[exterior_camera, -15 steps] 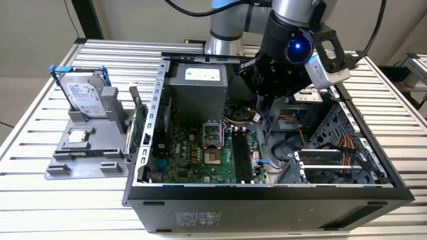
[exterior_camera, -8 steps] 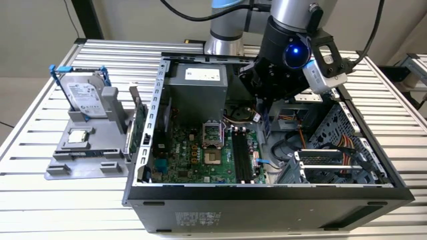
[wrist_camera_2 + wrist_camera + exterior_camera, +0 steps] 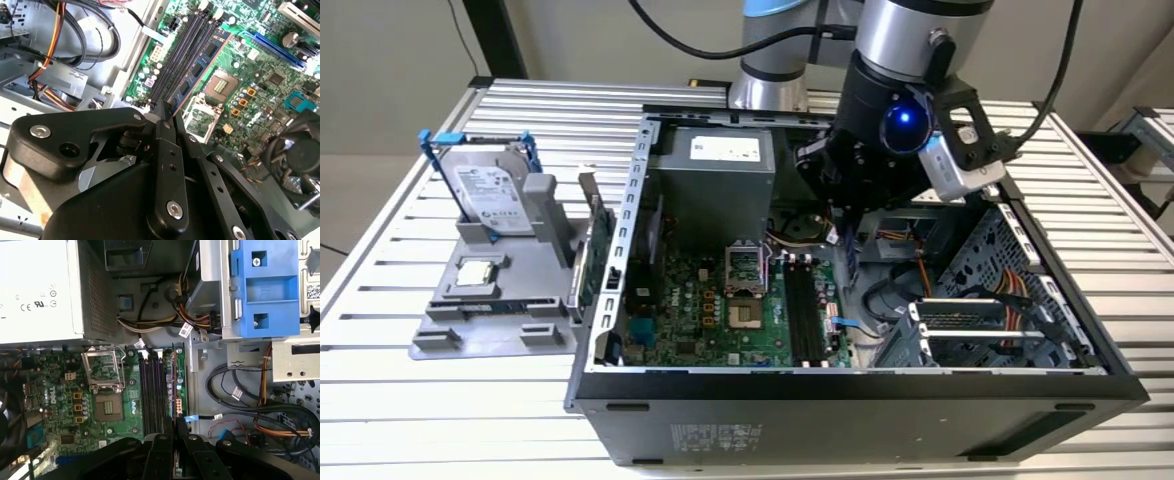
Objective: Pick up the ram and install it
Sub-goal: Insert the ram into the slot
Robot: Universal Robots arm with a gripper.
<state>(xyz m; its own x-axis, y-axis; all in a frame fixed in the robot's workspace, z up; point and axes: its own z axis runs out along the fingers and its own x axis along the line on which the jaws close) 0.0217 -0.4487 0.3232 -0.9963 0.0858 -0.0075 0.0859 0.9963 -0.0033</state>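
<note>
One ram (image 3: 202,62) stick is pinched between the gripper (image 3: 167,112) fingers, hanging over the motherboard (image 3: 65,405), seemingly above its four dark slots (image 3: 151,390). One hard drive (image 3: 487,195) stands on the stand (image 3: 480,320) at the exterior view's left.

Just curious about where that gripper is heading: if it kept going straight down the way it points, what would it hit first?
Probably the memory slots on the green board; the ram clamped in the gripper would touch them first, though depth is hard to judge.
</note>
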